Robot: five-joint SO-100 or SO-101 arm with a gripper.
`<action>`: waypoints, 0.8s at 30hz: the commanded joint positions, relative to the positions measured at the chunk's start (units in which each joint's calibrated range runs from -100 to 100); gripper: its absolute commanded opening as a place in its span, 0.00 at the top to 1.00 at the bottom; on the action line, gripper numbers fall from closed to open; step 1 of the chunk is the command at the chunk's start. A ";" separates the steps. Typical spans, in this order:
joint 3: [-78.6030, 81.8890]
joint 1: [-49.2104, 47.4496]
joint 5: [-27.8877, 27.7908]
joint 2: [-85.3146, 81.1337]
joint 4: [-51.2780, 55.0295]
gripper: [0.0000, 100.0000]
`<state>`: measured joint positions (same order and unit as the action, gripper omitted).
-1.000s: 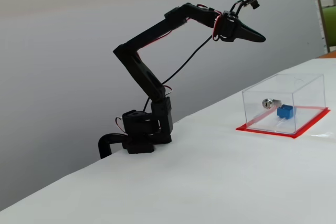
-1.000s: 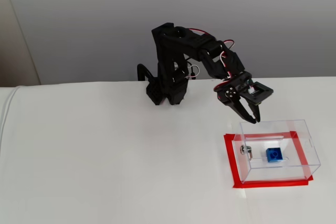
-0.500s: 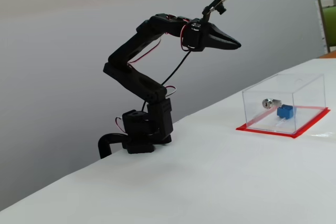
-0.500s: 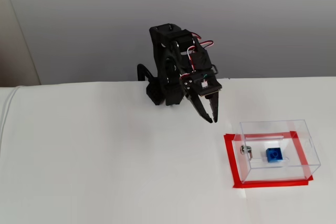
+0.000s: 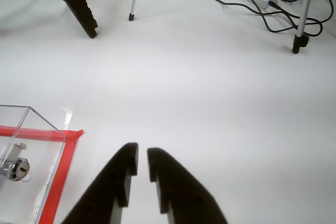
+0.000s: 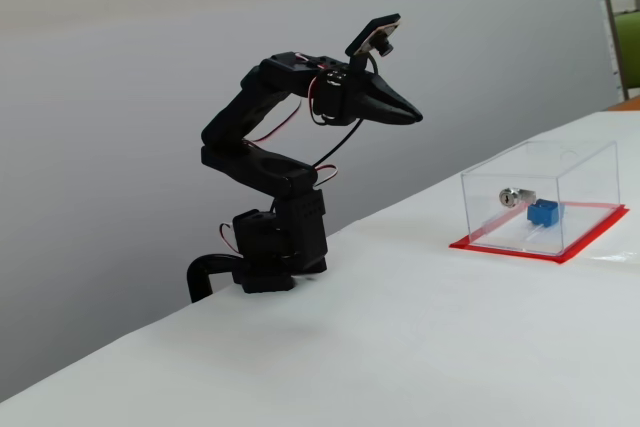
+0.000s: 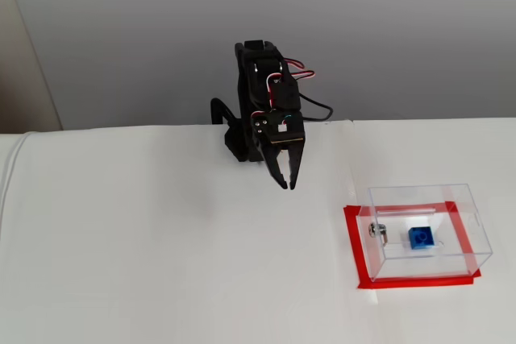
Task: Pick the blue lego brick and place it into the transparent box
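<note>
The blue lego brick (image 7: pixel 419 237) is lying inside the transparent box (image 7: pixel 468 227); the gripper (image 7: pixel 288 182), nearly closed and empty, is hanging left of it, so it should just retreat clear.

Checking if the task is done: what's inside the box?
Inside the box sit the blue brick and a silver lock, over a white table top outlined with red tape. Nothing looks hidden.

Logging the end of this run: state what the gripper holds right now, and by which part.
Nothing is held. The gripper hangs in the air with its jaws nearly closed on empty space, while the blue lego brick sits inside the transparent box.
</note>
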<state>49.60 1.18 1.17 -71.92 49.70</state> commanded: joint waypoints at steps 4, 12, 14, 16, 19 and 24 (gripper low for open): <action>12.15 2.34 -2.11 -12.21 -0.44 0.98; 30.23 4.19 -2.01 -24.51 -0.44 0.98; 34.39 4.78 -2.06 -27.06 -0.44 0.98; 38.01 5.29 -2.11 -27.99 -0.79 0.98; 41.54 6.55 -2.43 -27.99 -1.05 0.98; 45.33 9.43 -2.48 -28.08 -1.31 0.98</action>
<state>93.56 9.51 -1.07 -99.24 49.36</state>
